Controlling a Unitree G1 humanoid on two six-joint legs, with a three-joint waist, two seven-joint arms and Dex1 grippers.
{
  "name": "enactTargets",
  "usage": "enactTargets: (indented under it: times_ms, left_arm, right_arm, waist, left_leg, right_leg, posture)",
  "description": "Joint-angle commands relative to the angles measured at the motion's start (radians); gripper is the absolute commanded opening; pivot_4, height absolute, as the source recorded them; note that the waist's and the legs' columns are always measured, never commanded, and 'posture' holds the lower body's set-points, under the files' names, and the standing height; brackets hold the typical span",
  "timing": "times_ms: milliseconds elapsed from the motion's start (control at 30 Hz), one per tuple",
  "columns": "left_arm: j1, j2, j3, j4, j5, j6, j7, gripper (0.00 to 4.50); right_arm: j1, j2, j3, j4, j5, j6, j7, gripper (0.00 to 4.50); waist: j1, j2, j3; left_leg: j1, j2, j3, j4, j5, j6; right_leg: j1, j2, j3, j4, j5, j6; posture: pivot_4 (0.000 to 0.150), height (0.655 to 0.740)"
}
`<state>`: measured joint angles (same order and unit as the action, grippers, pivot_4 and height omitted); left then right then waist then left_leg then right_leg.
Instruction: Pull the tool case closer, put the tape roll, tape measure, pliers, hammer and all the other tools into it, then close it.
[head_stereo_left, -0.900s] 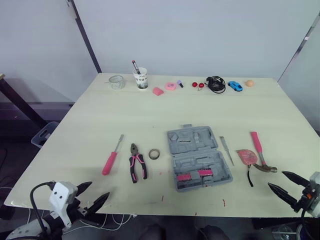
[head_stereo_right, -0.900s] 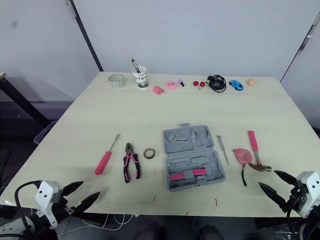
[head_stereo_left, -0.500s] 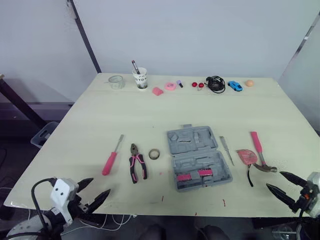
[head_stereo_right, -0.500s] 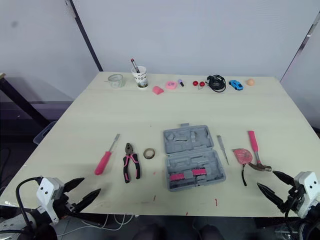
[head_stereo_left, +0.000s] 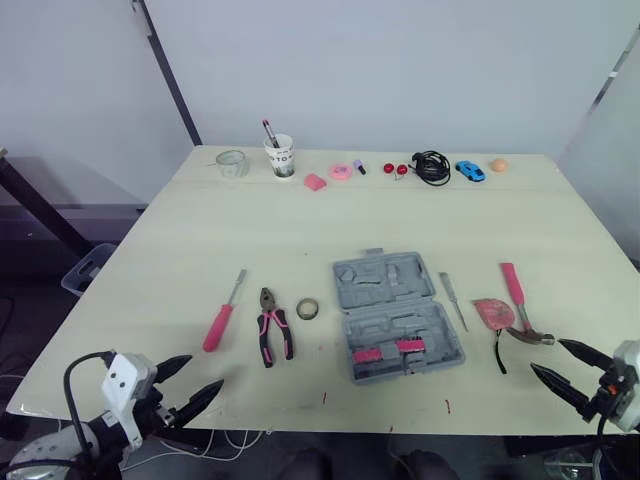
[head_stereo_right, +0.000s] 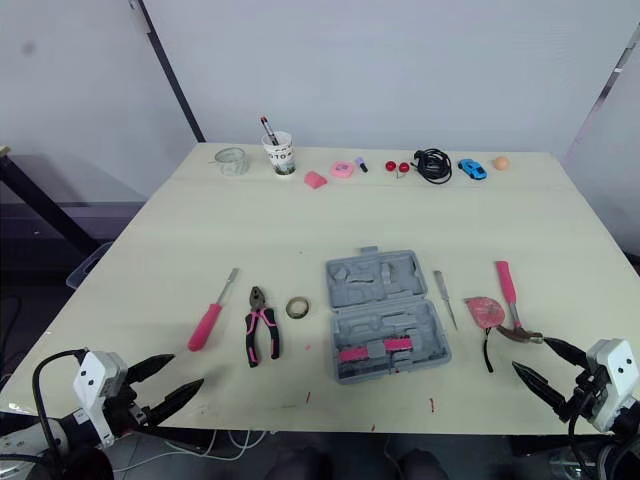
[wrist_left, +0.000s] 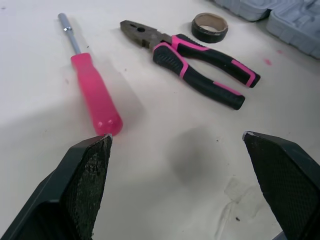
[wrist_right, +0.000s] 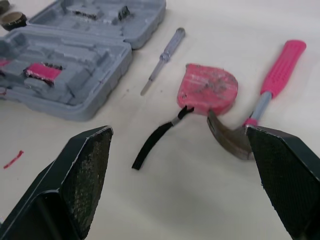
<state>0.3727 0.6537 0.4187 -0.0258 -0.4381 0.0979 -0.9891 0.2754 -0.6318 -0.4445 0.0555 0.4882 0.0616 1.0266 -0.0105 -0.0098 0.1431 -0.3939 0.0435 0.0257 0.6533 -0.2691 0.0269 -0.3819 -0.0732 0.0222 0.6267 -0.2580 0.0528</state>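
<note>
The grey tool case (head_stereo_left: 395, 315) lies open at the table's middle, with pink inserts in its near half. To its left are a tape roll (head_stereo_left: 308, 308), pink-handled pliers (head_stereo_left: 273, 328) and a pink screwdriver (head_stereo_left: 221, 320). On its right lie a thin screwdriver (head_stereo_left: 454, 300), a pink tape measure (head_stereo_left: 493, 314) with a black strap, and a pink-handled hammer (head_stereo_left: 518, 300). My left gripper (head_stereo_left: 202, 373) hovers open at the near edge, short of the pink screwdriver (wrist_left: 95, 92) and the pliers (wrist_left: 195, 60). At the near right my right gripper (head_stereo_left: 547, 356) is open, just short of the tape measure (wrist_right: 207, 92) and the hammer (wrist_right: 272, 95).
Along the table's far edge stand a glass jar (head_stereo_left: 232, 163), a paper cup (head_stereo_left: 281, 156) with pens, small pink items (head_stereo_left: 341, 171), a black cable (head_stereo_left: 432, 167), a blue toy car (head_stereo_left: 470, 171) and an orange ball (head_stereo_left: 498, 165). A grey bin (head_stereo_left: 90, 265) sits on the floor at left.
Both open grippers have crept slightly forward at the table's near edge. The case and the tools have not moved.
</note>
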Motion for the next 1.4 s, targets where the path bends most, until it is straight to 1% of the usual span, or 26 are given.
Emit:
enactTargets:
  times_ms: [33,167,300,467,533,733,767,800,833,867,900,933,967,1000,1033,1067,1100,1133,1167,1267,1400]
  left_arm:
    - [-0.04,0.034,-0.014,-0.042,-0.024,0.029,-0.023,4.5]
    - [-0.114,0.064,-0.062,-0.062,-0.016,0.063,-0.038,4.5]
    - [-0.197,0.089,-0.14,-0.064,0.007,0.079,-0.067,4.5]
    - [-0.313,0.105,-0.22,-0.018,0.038,0.079,-0.098,4.5]
    - [-0.369,0.11,-0.246,0.019,0.051,0.08,-0.112,4.5]
    - [-0.511,0.117,-0.353,0.123,0.101,0.055,-0.203,4.5]
    - [-0.531,0.116,-0.369,0.141,0.108,0.05,-0.22,4.5]
    - [-0.546,0.116,-0.38,0.158,0.113,0.046,-0.231,4.5]
    - [-0.562,0.114,-0.39,0.174,0.117,0.042,-0.24,4.5]
    - [-0.585,0.11,-0.402,0.195,0.12,0.045,-0.247,3.93]
    - [-0.601,0.106,-0.41,0.21,0.123,0.048,-0.252,3.66]
    - [-0.614,0.102,-0.414,0.223,0.125,0.049,-0.257,3.31]
    - [-0.629,0.097,-0.426,0.238,0.132,0.04,-0.265,2.7]
    - [-0.646,0.088,-0.44,0.251,0.136,0.037,-0.275,2.27]
    - [-0.668,0.074,-0.463,0.266,0.148,0.035,-0.279,1.64]
    - [-0.689,0.061,-0.487,0.281,0.164,0.033,-0.284,1.32]
    - [-0.704,0.053,-0.502,0.295,0.176,0.03,-0.288,0.69]
    - [-0.721,0.043,-0.516,0.313,0.189,0.024,-0.29,0.21]
    - [-0.74,0.034,-0.528,0.332,0.203,0.022,-0.286,0.06]
    - [-0.807,0.008,-0.578,0.404,0.261,0.008,-0.277,0.06]
    - [-0.881,-0.031,-0.617,0.493,0.316,-0.012,-0.266,0.06]
  right_arm:
    - [-0.038,-0.023,0.0,-0.065,0.013,0.038,-0.036,4.46]
    - [-0.107,-0.045,0.055,-0.129,0.004,0.128,-0.075,4.46]
    - [-0.207,-0.083,0.153,-0.155,-0.039,0.228,-0.106,4.46]
    - [-0.371,-0.111,0.267,-0.095,-0.101,0.303,-0.123,4.46]
    - [-0.447,-0.108,0.314,-0.062,-0.127,0.317,-0.116,4.46]
    - [-0.641,-0.093,0.443,0.092,-0.221,0.304,-0.089,4.46]
    - [-0.664,-0.091,0.459,0.119,-0.236,0.292,-0.082,3.95]
    - [-0.681,-0.089,0.469,0.14,-0.246,0.283,-0.077,3.68]
    - [-0.693,-0.09,0.482,0.155,-0.253,0.276,-0.065,3.26]
    - [-0.711,-0.091,0.497,0.177,-0.266,0.265,-0.053,2.67]
    - [-0.723,-0.091,0.507,0.194,-0.277,0.257,-0.045,2.18]
    - [-0.734,-0.09,0.514,0.21,-0.284,0.249,-0.039,1.84]
    - [-0.748,-0.089,0.526,0.225,-0.297,0.241,-0.031,1.15]
    - [-0.767,-0.086,0.544,0.246,-0.316,0.23,-0.025,0.74]
    - [-0.789,-0.085,0.573,0.271,-0.345,0.208,-0.012,0.08]
    - [-0.812,-0.083,0.603,0.294,-0.375,0.187,0.0,0.0]
    - [-0.828,-0.08,0.622,0.314,-0.396,0.171,0.008,0.0]
    - [-0.848,-0.071,0.633,0.334,-0.407,0.167,0.01,0.0]
    - [-0.865,-0.06,0.64,0.353,-0.414,0.163,0.011,0.0]
    - [-0.908,-0.035,0.676,0.403,-0.45,0.143,0.028,0.0]
    - [-0.944,-0.014,0.715,0.462,-0.503,0.131,0.038,0.0]
  waist:
    - [0.0,0.0,0.0]
    - [0.0,0.0,0.0]
    - [0.0,0.0,0.0]
    - [0.0,0.0,0.0]
    - [0.0,0.0,0.0]
    - [0.001,0.0,0.0]
    - [0.001,0.0,0.0]
    - [0.001,0.0,0.0]
    - [0.002,0.0,0.0]
    - [0.002,0.0,0.0]
    - [0.002,0.0,0.0]
    - [0.002,0.0,0.0]
    - [0.001,0.0,0.0]
    - [0.0,0.0,0.0]
    - [0.0,0.0,0.0]
    - [-0.001,0.0,0.0]
    - [-0.001,0.0,0.0]
    - [-0.001,0.0,0.0]
    - [-0.001,0.0,0.0]
    - [-0.002,-0.001,0.001]
    - [-0.001,-0.001,0.001]
  left_leg:
    - [0.0,0.0,0.0,0.0,0.0,0.0]
    - [0.0,-0.001,0.0,0.0,0.0,0.0]
    - [-0.001,-0.001,0.0,0.0,0.0,0.0]
    - [-0.001,-0.003,0.0,0.0,0.001,0.001]
    - [-0.001,-0.004,0.0,0.0,0.001,0.001]
    - [-0.001,-0.006,0.001,0.001,0.001,0.001]
    - [-0.001,-0.006,0.001,0.001,0.001,0.001]
    - [-0.001,-0.006,0.001,0.001,0.001,0.001]
    - [-0.002,-0.006,0.002,0.001,0.001,0.001]
    - [-0.002,-0.006,0.004,0.001,0.001,0.001]
    - [-0.002,-0.006,0.005,0.001,0.001,0.001]
    - [-0.002,-0.006,0.005,0.001,0.001,0.001]
    - [-0.002,-0.006,0.005,0.001,0.001,0.001]
    - [-0.002,-0.006,0.006,0.001,0.001,0.001]
    - [-0.002,-0.006,0.006,0.001,0.001,0.001]
    - [-0.002,-0.006,0.006,0.002,0.001,0.001]
    - [-0.002,-0.006,0.007,0.003,0.001,0.001]
    - [-0.002,-0.006,0.008,0.004,0.001,0.001]
    - [-0.002,-0.006,0.008,0.006,0.001,0.001]
    - [-0.003,-0.005,0.007,0.011,0.001,0.001]
    - [-0.004,-0.003,0.007,0.014,0.001,0.001]
  right_leg:
    - [0.0,0.0,0.0,0.0,0.0,0.0]
    - [0.0,-0.002,-0.003,0.0,0.0,0.0]
    - [0.0,-0.002,-0.004,0.0,0.0,0.0]
    - [0.0,-0.001,-0.006,0.0,0.0,0.0]
    - [0.0,0.004,-0.009,0.0,0.0,0.0]
    - [0.0,0.01,-0.009,0.001,0.003,0.005]
    - [0.0,0.011,-0.009,0.001,0.003,0.005]
    - [0.0,0.011,-0.009,0.001,0.003,0.005]
    - [-0.001,0.011,-0.009,0.001,0.003,0.005]
    - [-0.001,0.012,-0.01,0.001,0.003,0.005]
    - [-0.001,0.012,-0.01,0.002,0.003,0.005]
    - [-0.001,0.013,-0.01,0.002,0.003,0.005]
    - [-0.001,0.013,-0.01,0.002,0.003,0.006]
    - [-0.001,0.013,-0.009,0.003,0.003,0.006]
    - [-0.001,0.013,-0.009,0.004,0.003,0.006]
    - [-0.002,0.013,-0.008,0.004,0.003,0.006]
    - [-0.002,0.013,-0.008,0.005,0.003,0.006]
    - [-0.003,0.013,-0.007,0.007,0.003,0.006]
    - [-0.003,0.013,-0.006,0.009,0.003,0.006]
    - [-0.005,0.015,-0.006,0.015,0.002,0.006]
    - [-0.005,0.018,-0.004,0.017,0.002,0.006]
  posture:
    - [0.15,0.74]
    - [0.15,0.74]
    - [0.15,0.74]
    - [0.15,0.74]
    - [0.15,0.74]
    - [0.15,0.74]
    - [0.15,0.74]
    - [0.15,0.74]
    - [0.15,0.74]
    - [0.15,0.74]
    - [0.15,0.74]
    - [0.15,0.74]
    - [0.15,0.74]
    - [0.15,0.74]
    - [0.15,0.74]
    - [0.15,0.74]
    - [0.15,0.74]
    - [0.15,0.74]
    - [0.15,0.74]
    - [0.15,0.74]
    - [0.15,0.74]
